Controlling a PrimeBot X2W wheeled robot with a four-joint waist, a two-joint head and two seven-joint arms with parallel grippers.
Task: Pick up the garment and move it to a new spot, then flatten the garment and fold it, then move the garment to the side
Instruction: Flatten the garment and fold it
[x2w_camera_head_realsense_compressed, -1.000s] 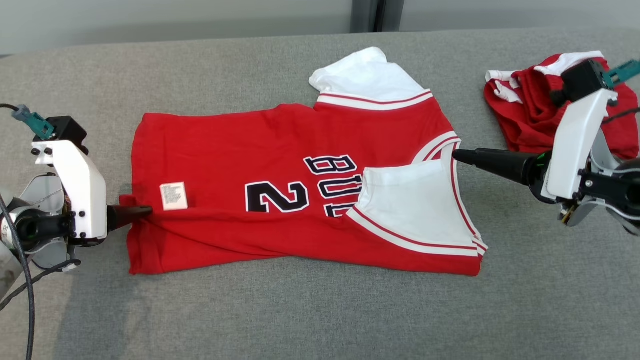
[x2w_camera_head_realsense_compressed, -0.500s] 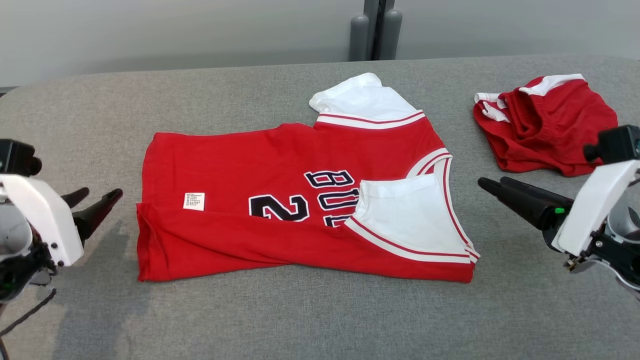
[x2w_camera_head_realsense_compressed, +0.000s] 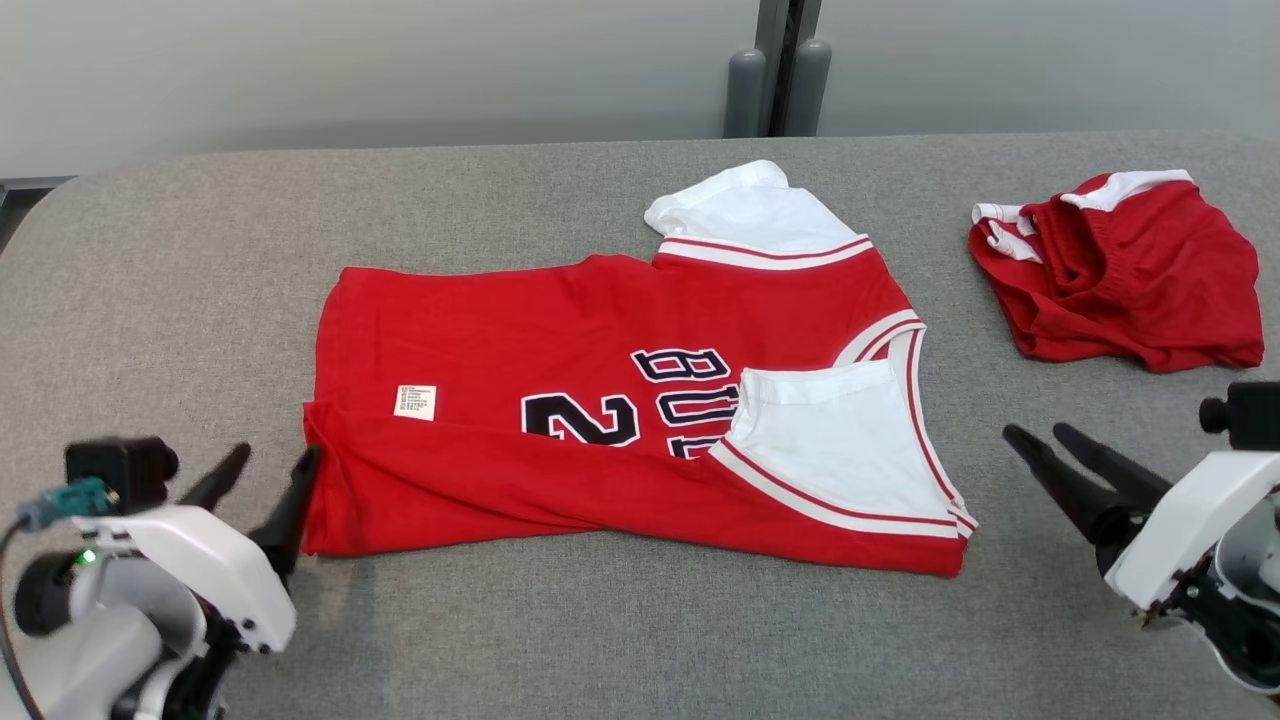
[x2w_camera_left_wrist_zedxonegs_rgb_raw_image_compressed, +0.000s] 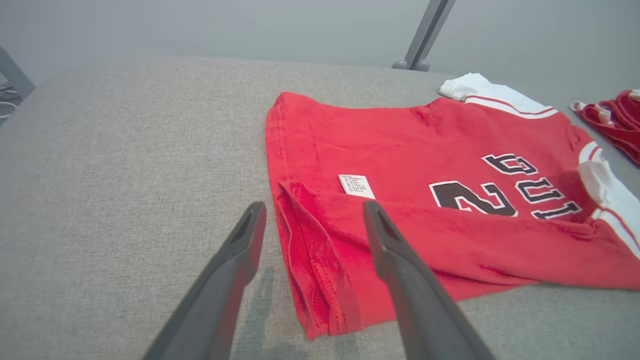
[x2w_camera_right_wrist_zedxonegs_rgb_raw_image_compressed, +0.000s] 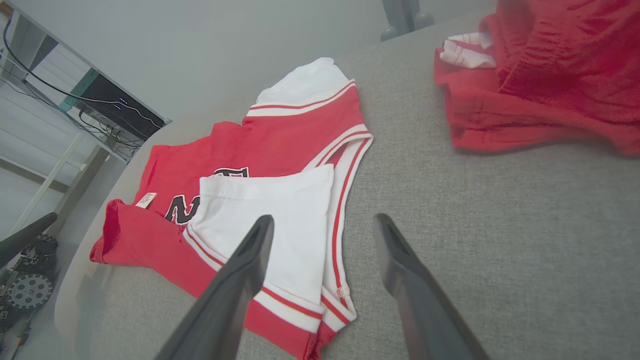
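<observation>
The garment (x2w_camera_head_realsense_compressed: 560, 350) is a red jersey with white sleeves and black lettering, lying flat across the grey table (x2w_camera_head_realsense_compressed: 180, 270). Its near long edge and near sleeve are folded onto the body. My left gripper (x2w_camera_head_realsense_compressed: 275, 458) stands open just off the hem at the jersey's left end, holding nothing. In the left wrist view the left gripper (x2w_camera_left_wrist_zedxonegs_rgb_raw_image_compressed: 315, 207) straddles the folded hem corner of the garment (x2w_camera_left_wrist_zedxonegs_rgb_raw_image_compressed: 400, 140) from above. My right gripper (x2w_camera_head_realsense_compressed: 1035, 432) is open, a little to the right of the collar end. In the right wrist view the right gripper (x2w_camera_right_wrist_zedxonegs_rgb_raw_image_compressed: 324, 220) hangs over the white sleeve's edge of the garment (x2w_camera_right_wrist_zedxonegs_rgb_raw_image_compressed: 280, 145).
A second crumpled red and white garment (x2w_camera_head_realsense_compressed: 1120, 270) lies at the back right of the table, also in the right wrist view as a red heap (x2w_camera_right_wrist_zedxonegs_rgb_raw_image_compressed: 540, 90). Two grey posts (x2w_camera_head_realsense_compressed: 775, 90) rise behind the far edge. A shelf with cables (x2w_camera_right_wrist_zedxonegs_rgb_raw_image_compressed: 115, 107) stands beyond the table's left end.
The left gripper has moved closer to the jersey's left end, the right has drawn back a little, and both have come nearer to me, staying open. The head view has shifted as well. The jersey lies as before.
</observation>
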